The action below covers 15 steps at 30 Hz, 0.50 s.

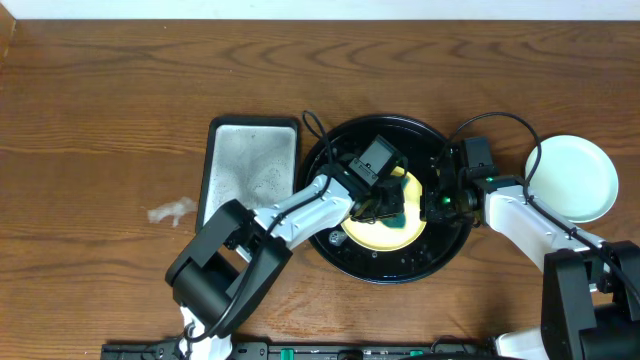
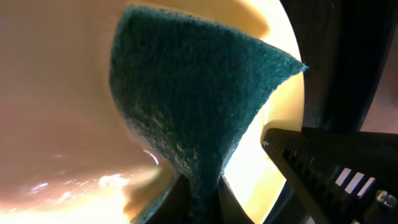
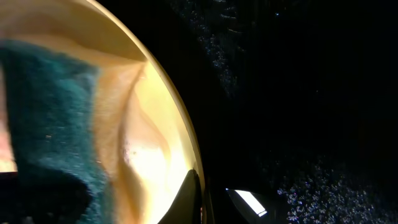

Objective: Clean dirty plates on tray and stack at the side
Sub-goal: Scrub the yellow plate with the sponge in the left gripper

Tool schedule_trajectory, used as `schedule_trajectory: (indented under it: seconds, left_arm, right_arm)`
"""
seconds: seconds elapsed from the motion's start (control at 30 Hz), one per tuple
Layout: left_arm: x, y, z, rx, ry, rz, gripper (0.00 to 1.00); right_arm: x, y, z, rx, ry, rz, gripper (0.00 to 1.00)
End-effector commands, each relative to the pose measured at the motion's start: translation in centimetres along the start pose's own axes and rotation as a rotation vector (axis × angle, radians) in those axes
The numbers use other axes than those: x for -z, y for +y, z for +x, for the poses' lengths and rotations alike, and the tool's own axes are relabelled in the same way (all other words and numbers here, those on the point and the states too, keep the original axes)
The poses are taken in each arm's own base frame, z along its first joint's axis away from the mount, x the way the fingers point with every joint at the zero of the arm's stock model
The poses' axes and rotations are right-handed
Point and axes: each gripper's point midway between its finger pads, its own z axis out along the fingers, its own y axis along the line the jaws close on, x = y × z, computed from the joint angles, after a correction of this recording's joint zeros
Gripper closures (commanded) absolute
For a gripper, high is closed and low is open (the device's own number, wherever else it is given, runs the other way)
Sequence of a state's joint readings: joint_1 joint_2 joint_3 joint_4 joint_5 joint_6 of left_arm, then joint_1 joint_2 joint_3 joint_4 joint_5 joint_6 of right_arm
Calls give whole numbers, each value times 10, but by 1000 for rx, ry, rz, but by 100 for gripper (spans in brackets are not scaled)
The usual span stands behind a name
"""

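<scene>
In the black tray [image 1: 400,266], the left claw [image 1: 383,207] is clamped on a teal sponge [image 2: 193,93] pressed against the yellow plate [image 1: 365,236] beneath it. The right claw [image 1: 436,203] pinches that plate's rim.

A teal sponge [image 3: 56,124] lies on the yellow plate [image 3: 149,143] inside the black tray [image 3: 298,93].

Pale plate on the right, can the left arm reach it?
Probably not: the pale plate lies beyond the tray, with the right arm between, and the left pincer holds a sponge.
</scene>
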<state>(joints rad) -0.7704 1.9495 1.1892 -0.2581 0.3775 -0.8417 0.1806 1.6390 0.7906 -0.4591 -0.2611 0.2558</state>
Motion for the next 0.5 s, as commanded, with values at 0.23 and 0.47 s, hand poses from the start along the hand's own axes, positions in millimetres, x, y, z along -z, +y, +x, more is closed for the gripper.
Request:
schedule_trajectory:
  seconds: [0.23, 0.47]
  left_arm:
    - [-19, 58, 39, -89, 151, -209, 93]
    - [34, 148, -6, -31, -38, -637, 93]
  right_arm:
    - [-10, -24, 11, -18, 33, 112, 99]
    - [-10, -24, 11, -18, 33, 112, 99]
